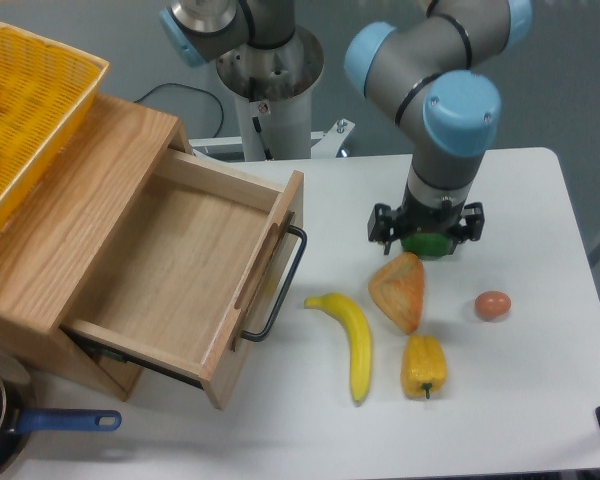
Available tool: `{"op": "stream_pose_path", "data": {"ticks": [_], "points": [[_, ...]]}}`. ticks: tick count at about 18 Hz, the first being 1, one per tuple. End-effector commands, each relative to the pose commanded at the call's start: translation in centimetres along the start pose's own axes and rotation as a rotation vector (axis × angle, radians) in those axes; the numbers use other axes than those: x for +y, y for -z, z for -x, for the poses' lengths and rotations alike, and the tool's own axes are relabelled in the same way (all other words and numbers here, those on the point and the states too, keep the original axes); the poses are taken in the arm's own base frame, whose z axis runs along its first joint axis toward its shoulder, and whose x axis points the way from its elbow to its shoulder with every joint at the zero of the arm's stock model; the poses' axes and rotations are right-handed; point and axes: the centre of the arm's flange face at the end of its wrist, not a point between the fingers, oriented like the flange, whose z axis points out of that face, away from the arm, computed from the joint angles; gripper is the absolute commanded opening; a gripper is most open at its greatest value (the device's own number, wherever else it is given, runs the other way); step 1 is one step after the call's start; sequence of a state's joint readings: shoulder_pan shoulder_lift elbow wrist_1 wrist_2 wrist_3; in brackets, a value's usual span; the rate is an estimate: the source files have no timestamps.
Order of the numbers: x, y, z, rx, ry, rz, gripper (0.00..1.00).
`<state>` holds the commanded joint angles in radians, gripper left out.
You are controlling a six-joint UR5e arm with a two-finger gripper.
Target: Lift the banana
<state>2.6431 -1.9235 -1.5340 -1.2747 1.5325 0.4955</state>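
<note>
The banana [353, 341] is long, curved and bright yellow, and lies on the white table [520, 400] just right of the open drawer's handle. My gripper [426, 228] hangs beyond it and to the right, pointing down over a green pepper [426, 243], which it largely hides. Its dark fingers [379, 224] stand spread to either side of the pepper, so it looks open and holds nothing. The banana lies free, well apart from the gripper.
An orange-yellow wedge [400, 291], a yellow bell pepper [424, 366] and a brown egg [492, 305] lie close to the banana's right. A wooden box with an open drawer [180, 270] and black handle [280, 290] stands at the left, under a yellow basket [30, 110]. A pan [0, 420] sits front left.
</note>
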Motion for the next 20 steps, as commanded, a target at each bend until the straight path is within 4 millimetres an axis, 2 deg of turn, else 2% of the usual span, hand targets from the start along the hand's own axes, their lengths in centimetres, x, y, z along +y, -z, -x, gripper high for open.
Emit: {"op": "stream_pose_path", "data": {"ticks": [4,8,14,20], "points": [[-0.4,-0.9,-0.4,0.025,0.022,0.005,1.0],[-1.4,-3.3,-0.7,0.036,0.065,0.026,1.0],[-3.4,-4.2,-0.8,0.005,0.041,-0.039,1.0],[-4.2,-5.2,-1.4,-0.002,0.027,-0.054,1.0]]}}
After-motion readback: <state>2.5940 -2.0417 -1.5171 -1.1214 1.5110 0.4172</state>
